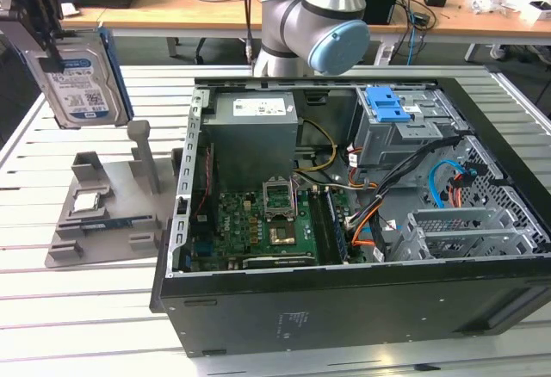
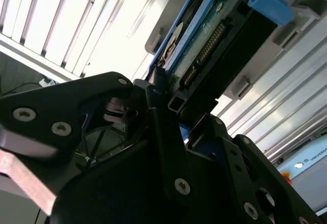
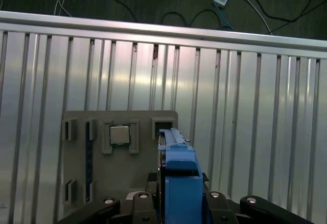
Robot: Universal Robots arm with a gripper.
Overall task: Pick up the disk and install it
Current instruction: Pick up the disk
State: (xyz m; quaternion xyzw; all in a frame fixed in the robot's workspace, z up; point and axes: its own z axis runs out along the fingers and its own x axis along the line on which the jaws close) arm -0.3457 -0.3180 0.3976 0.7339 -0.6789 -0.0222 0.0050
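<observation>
Above the tray [image 1: 116,194], disk [image 1: 95,67] in gripper [image 1: 45,37], label [image 1: 76,95] in exterior view

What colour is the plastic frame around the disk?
Blue frame on the disk, best in the first wrist view.

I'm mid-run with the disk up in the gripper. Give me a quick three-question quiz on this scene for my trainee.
1. True or false: the disk is resting in the grey fixture.
2. Multiple choice: the gripper is A) open, B) shut on the disk, C) shut on a cable.
3. Fill in: in the first wrist view, the small square chip sits in a pocket of the grey ____.

Key
1. False: the disk hangs above the fixture, held by the gripper.
2. B.
3. Fixture.
</observation>
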